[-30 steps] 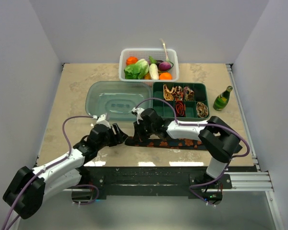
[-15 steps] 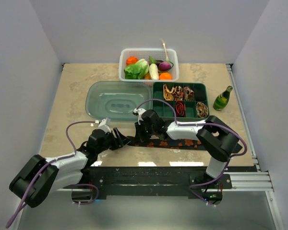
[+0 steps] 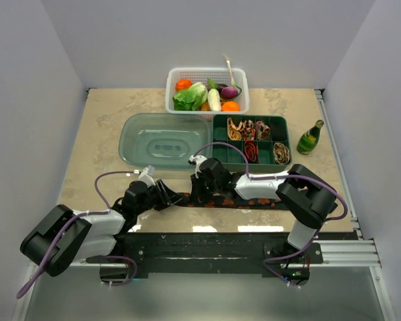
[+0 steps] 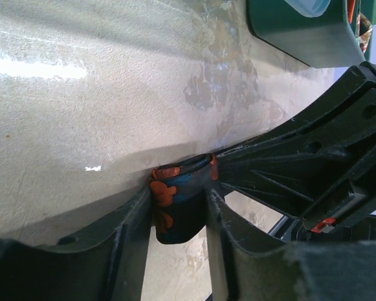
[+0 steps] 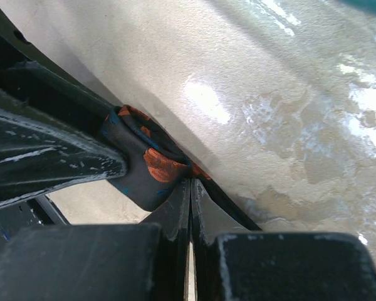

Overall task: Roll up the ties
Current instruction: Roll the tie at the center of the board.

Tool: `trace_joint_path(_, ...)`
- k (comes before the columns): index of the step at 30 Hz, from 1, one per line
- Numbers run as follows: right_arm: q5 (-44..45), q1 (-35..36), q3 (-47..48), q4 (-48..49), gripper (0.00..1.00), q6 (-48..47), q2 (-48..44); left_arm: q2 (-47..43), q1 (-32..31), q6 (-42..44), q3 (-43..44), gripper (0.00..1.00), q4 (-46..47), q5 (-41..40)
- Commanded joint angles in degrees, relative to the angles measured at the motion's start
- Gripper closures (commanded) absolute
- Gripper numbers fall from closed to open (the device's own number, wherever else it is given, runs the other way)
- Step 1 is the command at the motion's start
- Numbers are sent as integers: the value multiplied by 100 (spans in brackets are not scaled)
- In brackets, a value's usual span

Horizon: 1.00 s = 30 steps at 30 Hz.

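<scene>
One black fabric necktie with orange-red motifs (image 3: 234, 200) lies stretched along the near edge of the beige marbled worktop (image 3: 100, 120), its left end wound up tight between the two arms. The left end effector (image 4: 178, 194) is partly closed, with a finger pressed to each side of that wound end, gripping it. The right end effector (image 5: 190, 188) has its fingers flat together, tips down on the band right beside the wound end; whether any cloth is nipped between them cannot be told. Further back sits a dark green compartment tray (image 3: 250, 116) holding several rolled ties (image 3: 244, 127), touching a translucent grey-green plastic lid (image 3: 164, 139) on its left. Behind both stands a white slotted plastic basket (image 3: 207, 69) of toy vegetables, and a small green bottle (image 3: 311, 137) stands near the tray's right side. Plain pale grey walls (image 3: 53, 67) close in the worktop on three sides, and thin purple cables (image 3: 110, 175) loop over the arms. Compared with a second ago, the left arm has dropped lower towards the near edge and its fingers have narrowed onto the tie, while the right end effector has stayed closed in much the same spot.
</scene>
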Motion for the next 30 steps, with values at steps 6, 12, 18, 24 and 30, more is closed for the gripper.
trace_joint_path(6,233,82,143,-23,100,7,-315,158,20,126,100,67,405,216)
trace_joint_path(12,347,73,275,-234,100,-55,-491,308,11,240,108,69,344,269)
trace_joint_path(18,391,73,327,-322,100,-90,-544,194,11,442,319,79,-5,234)
trace_joint_path(24,382,73,363,-375,100,-125,-544,-377,11,1057,1013,80,-1612,-248)
trace_joint_path(30,418,73,442,-401,100,-178,-527,-817,11,1479,1567,80,-3072,-1021)
